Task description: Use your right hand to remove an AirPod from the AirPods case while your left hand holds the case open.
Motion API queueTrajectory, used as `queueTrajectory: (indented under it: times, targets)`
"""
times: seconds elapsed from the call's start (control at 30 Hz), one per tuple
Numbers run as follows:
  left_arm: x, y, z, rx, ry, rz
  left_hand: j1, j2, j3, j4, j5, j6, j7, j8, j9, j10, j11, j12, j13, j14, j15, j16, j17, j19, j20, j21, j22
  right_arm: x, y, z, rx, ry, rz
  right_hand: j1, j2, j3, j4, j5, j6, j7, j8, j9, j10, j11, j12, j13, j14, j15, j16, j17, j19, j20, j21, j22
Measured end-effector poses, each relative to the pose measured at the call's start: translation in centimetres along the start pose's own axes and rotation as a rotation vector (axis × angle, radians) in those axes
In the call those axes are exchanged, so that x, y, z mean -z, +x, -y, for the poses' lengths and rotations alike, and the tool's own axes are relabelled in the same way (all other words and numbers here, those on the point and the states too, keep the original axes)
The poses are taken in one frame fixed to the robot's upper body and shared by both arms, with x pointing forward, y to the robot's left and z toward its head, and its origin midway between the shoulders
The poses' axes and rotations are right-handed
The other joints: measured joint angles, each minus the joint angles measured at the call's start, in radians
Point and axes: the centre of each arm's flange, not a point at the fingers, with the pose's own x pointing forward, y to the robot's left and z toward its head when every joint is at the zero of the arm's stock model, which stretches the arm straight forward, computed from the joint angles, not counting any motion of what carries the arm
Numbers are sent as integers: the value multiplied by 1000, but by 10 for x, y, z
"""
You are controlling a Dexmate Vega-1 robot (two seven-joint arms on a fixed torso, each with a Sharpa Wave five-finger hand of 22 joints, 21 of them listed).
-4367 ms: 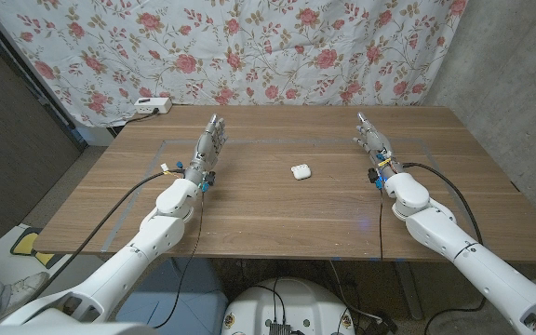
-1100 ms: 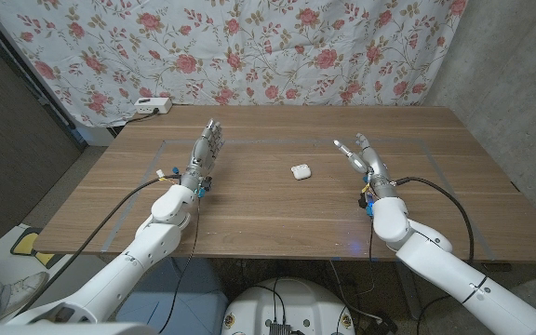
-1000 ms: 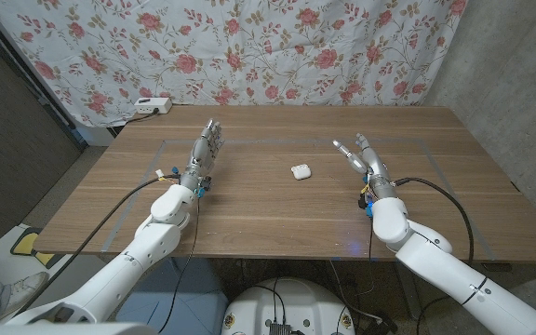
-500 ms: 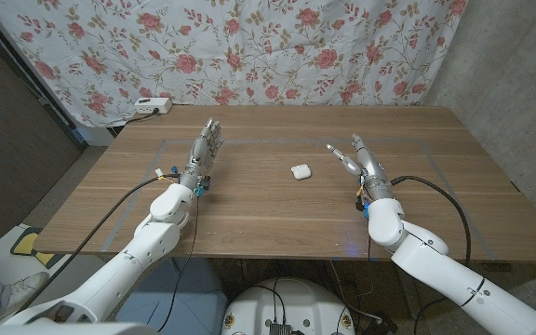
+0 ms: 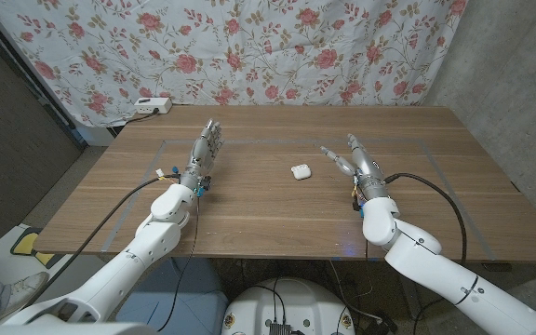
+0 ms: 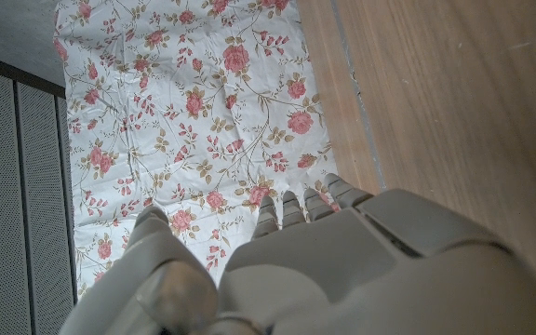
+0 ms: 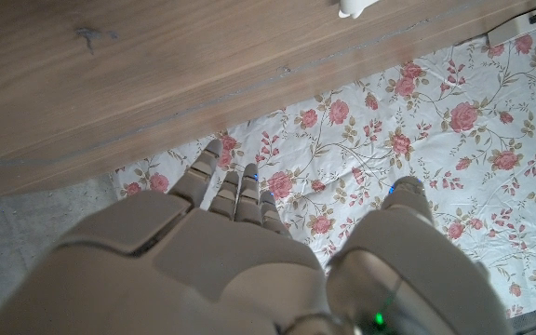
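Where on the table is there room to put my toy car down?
Bare wood lies between the left hand and the case, along the near edge of the table between the arms, and right of the right hand. It is tightest between case and right hand.

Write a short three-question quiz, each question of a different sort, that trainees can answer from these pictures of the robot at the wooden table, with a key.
1. True or false: the right hand already grips the AirPods case.
2. Multiple choice: where does the case lie in the head view? A) between the two hands, on the table B) in the left hand C) on the power strip
3. Fill in: the case's lid is ___.

Key
1. False: the right hand is apart from the case, its fingers spread.
2. A: the left hand holds nothing and is well clear of the case.
3. Open.
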Motion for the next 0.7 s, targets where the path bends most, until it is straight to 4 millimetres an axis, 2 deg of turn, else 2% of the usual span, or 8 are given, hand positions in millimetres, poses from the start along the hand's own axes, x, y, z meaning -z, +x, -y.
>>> queueTrajectory:
  times: [0.7]
  targets:
    - [1,-1,1,1,-3,1,0,0,3,-3,0,0,0,0,0,0,0,0,0,0,0,0,0,0,0,0,0,-21,-8,-11,-10,-147,12,8,0,-4,-4,-4,0,0,0,0,16,0,8,5,5,-5,0,0,7,0,0,0]
